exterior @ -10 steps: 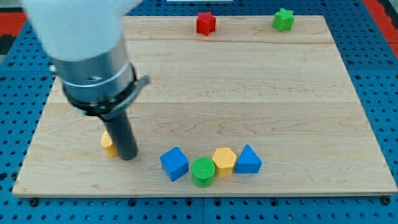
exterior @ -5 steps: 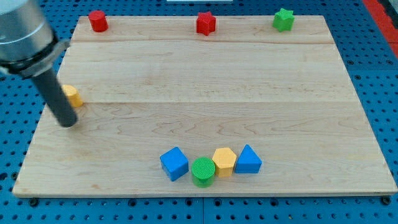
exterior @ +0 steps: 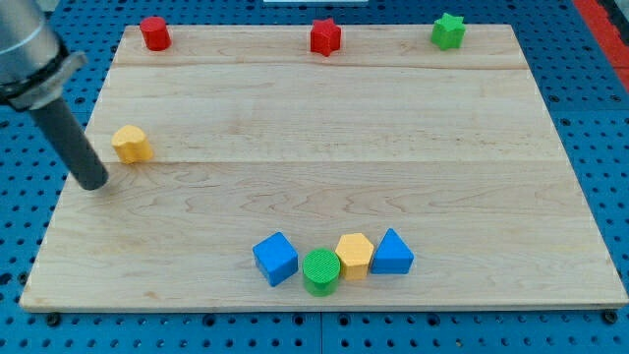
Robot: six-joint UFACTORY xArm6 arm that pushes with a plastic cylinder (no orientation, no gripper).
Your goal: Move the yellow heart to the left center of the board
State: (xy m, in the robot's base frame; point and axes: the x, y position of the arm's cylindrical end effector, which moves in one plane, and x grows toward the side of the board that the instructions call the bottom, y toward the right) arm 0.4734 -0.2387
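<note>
My tip [exterior: 93,182] is on the table [exterior: 314,108], just left of and slightly below the yellow heart [exterior: 131,144], small gap, not touching. No fingers on this rig, just the rod; it holds nothing. Heart sits at the table's left edge, about mid-height. From the heart: red cylinder [exterior: 153,32] above it at the top-left corner, red star [exterior: 325,37] top centre, green star [exterior: 447,30] top right. Well to the heart's lower right, a touching row: blue cube [exterior: 275,258], green cylinder [exterior: 320,271], yellow hexagon [exterior: 354,255], blue triangle [exterior: 392,253].
</note>
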